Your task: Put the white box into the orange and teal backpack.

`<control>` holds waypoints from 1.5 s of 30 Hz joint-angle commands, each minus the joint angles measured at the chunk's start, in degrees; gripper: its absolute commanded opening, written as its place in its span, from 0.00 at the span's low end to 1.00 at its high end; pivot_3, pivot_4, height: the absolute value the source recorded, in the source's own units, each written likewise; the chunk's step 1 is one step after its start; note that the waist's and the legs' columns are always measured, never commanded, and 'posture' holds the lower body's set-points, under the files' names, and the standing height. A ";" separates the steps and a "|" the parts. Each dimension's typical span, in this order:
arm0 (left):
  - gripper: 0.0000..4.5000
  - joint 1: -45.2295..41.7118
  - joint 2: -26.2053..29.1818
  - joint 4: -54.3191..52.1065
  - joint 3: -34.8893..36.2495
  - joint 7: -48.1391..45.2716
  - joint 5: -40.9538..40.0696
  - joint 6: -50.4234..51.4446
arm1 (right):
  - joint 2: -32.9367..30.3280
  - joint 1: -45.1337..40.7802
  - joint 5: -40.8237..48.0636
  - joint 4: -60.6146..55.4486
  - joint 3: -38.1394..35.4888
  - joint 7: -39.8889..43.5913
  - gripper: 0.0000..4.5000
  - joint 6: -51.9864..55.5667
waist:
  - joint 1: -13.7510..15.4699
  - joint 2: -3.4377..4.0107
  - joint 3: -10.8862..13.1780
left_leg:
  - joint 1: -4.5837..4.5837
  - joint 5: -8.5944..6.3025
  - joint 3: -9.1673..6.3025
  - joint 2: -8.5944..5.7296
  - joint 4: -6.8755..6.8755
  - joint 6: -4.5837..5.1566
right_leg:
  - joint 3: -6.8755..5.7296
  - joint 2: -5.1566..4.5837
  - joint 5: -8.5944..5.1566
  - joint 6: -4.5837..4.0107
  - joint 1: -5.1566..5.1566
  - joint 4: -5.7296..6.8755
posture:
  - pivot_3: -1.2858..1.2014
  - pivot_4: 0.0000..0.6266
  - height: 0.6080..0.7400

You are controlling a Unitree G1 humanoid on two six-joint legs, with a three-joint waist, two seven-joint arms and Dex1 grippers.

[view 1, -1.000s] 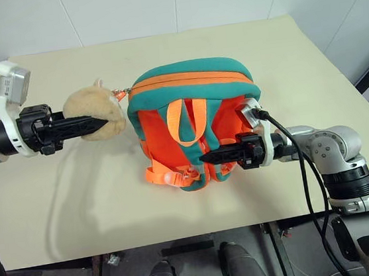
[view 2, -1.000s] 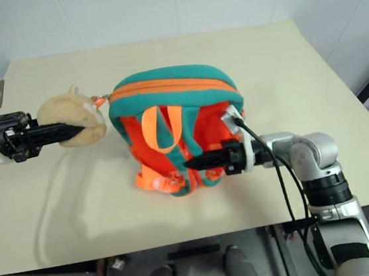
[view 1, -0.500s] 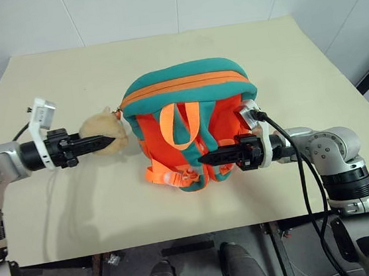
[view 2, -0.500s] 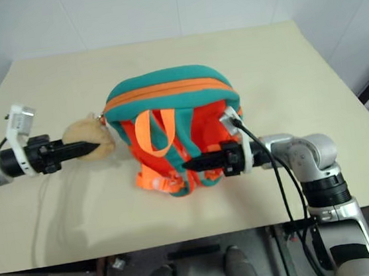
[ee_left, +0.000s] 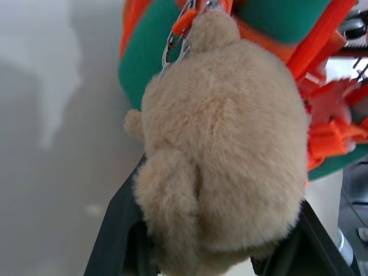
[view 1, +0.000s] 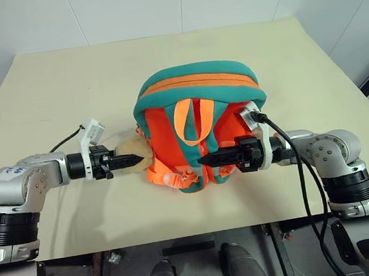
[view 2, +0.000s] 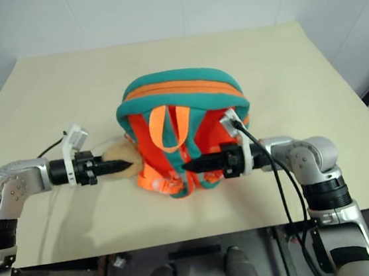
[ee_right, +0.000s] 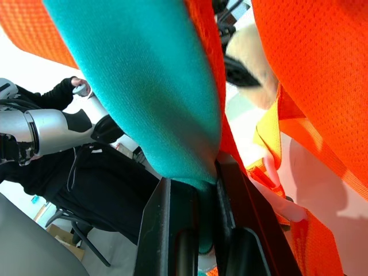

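L gripper pinching plush, R gripper pinching strap; backpack standing upright between both, zip facing up. Box unseen.

Honestly, nothing readable turned up anywhere. The only hint of writing was a few small blue marks on the silver-grey rounded shoulder housing of the left arm, and they were way too tiny to make out as letters or numbers. The small orange fabric backpack with teal trim had no logo or tag text I could read either.
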 commanded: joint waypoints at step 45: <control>1.00 10.94 7.98 -3.20 16.51 -24.91 -1.96 -28.80 | -30.21 27.04 -18.01 -15.70 -26.82 12.11 1.00 -39.58 | 1.02 0.01 0.02 | -0.03 -0.06 0.15 0.03 -0.06 0.10 | -0.01 -0.02 0.03 0.01 0.11 -0.43 | 0.52 0.24 1.00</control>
